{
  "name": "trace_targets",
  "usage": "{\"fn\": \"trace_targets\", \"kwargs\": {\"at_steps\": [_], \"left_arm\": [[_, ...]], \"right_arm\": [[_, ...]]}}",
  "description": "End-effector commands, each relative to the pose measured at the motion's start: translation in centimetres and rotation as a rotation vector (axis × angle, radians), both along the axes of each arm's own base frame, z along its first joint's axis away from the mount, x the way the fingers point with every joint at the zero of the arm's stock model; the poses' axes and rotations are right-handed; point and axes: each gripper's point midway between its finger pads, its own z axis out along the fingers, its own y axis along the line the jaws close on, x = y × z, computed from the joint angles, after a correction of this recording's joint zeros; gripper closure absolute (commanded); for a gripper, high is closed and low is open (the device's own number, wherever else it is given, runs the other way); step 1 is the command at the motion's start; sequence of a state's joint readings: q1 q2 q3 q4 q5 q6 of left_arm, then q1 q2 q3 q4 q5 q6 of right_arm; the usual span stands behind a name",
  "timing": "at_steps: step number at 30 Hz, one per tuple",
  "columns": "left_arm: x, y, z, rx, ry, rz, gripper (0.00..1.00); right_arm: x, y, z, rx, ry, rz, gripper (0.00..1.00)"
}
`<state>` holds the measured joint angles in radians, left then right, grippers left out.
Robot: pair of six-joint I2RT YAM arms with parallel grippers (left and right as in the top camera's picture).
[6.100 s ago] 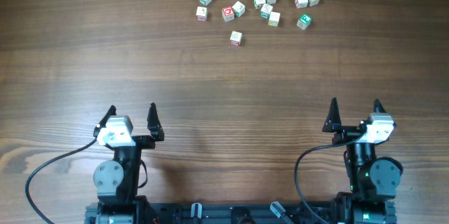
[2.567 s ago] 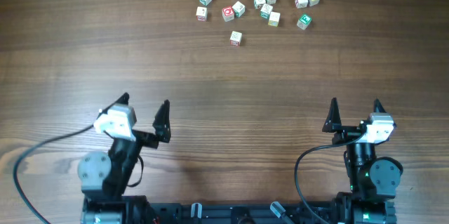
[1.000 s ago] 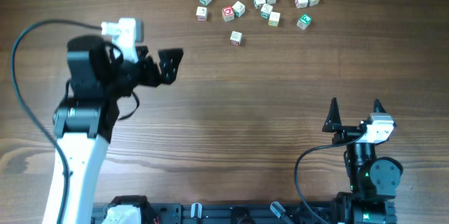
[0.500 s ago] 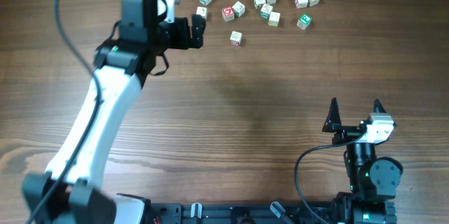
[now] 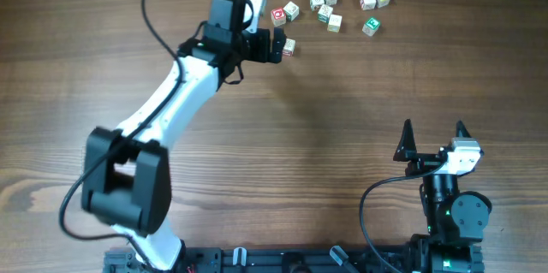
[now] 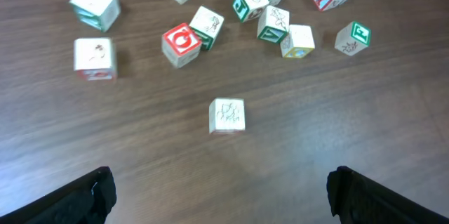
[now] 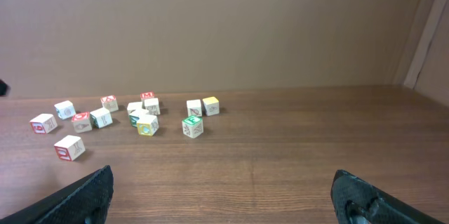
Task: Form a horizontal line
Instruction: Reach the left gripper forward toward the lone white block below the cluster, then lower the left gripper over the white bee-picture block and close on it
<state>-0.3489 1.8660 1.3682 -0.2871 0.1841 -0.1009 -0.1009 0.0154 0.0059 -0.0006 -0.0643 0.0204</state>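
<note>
**Cubes scattered, left end effector spread beside the lone pale cube**

Brown wood-grain bench [image 5: 300, 136] carries everything. The white-and-black left arm [image 5: 171, 102] is stretched out across it toward the far side. The black right arm [image 5: 449, 209] sits folded at the near edge, well apart from the lone pale cube.

The left end effector [image 5: 277, 44] has its dark fingers [image 6: 91, 196] spread wide with nothing between them. From overhead it sits just beside the small pale wooden cube with faint black scribble on its top face [image 6: 227, 116]. In the left wrist view that cube lies ahead of the fingers, centred between them and clear of both. The right end effector [image 5: 433, 127] is also spread wide and empty, its tips pointing toward the far side.

The horizontal line is not yet formed. The small wooden letter cubes [image 5: 325, 13] lie as a loose scatter beyond the lone pale cube, farther from the arms. In the left wrist view, nearest beyond it is a red-faced cube with a white letter [image 6: 182, 42], touching a whitish cube [image 6: 206, 25]. A pale cube with a red base [image 6: 94, 57] lies off to the left, a green-lettered cube [image 6: 351, 36] off to the right.
</note>
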Motion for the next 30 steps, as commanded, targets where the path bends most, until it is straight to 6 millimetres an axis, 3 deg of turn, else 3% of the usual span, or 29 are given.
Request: {"fn": "trace_targets", "kwargs": {"at_steps": [1, 9, 15, 20, 28, 30], "left_arm": [[1.0, -1.2, -2.6, 0.058, -0.027, -0.082, 0.0], [2.8, -2.8, -5.6, 0.129, -0.114, -0.153, 0.0], [2.5, -4.9, -8.3, 0.131, -0.109, -0.19, 0.0], [2.8, -5.0, -11.1, 0.12, -0.074, -0.147, 0.0], [3.2, -5.1, -11.7, 0.108, -0.08, -0.137, 0.34], [3.2, -5.1, -11.7, 0.109, -0.08, -0.136, 0.37]], "right_arm": [[0.0, 0.4, 0.2, -0.015, -0.009, 0.019, 0.0], [0.0, 0.4, 0.2, -0.015, -0.009, 0.019, 0.0], [0.0, 0.4, 0.2, -0.015, -0.01, 0.019, 0.0], [0.0, 0.4, 0.2, -0.015, -0.01, 0.019, 0.0], [0.0, 0.4, 0.2, -0.015, -0.01, 0.019, 0.0], [0.0, 0.4, 0.2, -0.015, -0.01, 0.019, 0.0]]}}
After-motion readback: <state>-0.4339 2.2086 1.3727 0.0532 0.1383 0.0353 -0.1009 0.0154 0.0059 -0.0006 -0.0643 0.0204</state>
